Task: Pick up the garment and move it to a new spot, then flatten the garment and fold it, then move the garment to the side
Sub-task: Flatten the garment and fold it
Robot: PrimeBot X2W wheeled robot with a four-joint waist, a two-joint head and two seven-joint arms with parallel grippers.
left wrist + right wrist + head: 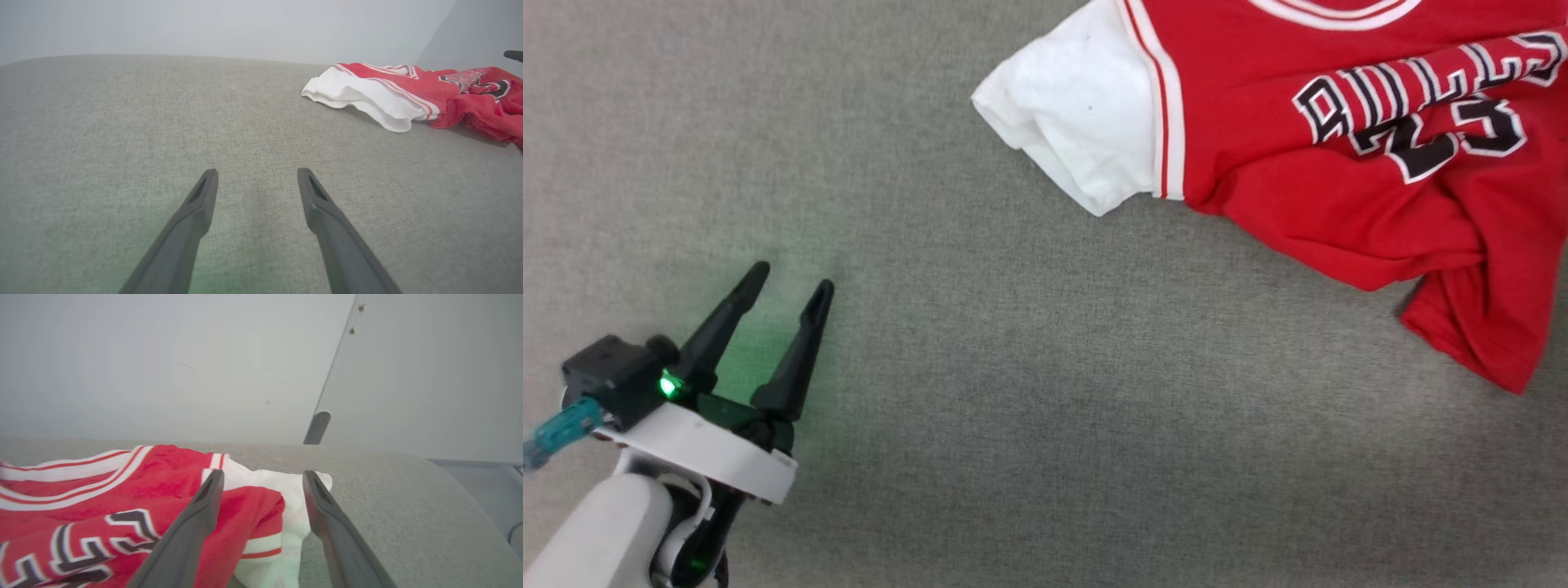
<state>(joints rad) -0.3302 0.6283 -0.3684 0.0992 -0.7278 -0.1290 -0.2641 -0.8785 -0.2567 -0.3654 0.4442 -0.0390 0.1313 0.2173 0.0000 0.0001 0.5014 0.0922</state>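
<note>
The garment (1339,163), a red jersey with white sleeves, striped trim and black-and-white lettering, lies crumpled at the upper right of the grey surface. My left gripper (788,278) stands open at the lower left, far from it, nothing between its fingers. In the left wrist view the garment (408,92) lies ahead to the right of the open left gripper (257,171). In the right wrist view my right gripper (263,473) is open just above the garment (155,486), its fingers straddling a rumpled red fold and white sleeve (282,486) without gripping them.
The grey fabric surface (980,367) spreads wide left of and below the garment. A pale wall (204,355) stands behind it. The surface's right edge (461,506) curves down beside the right gripper.
</note>
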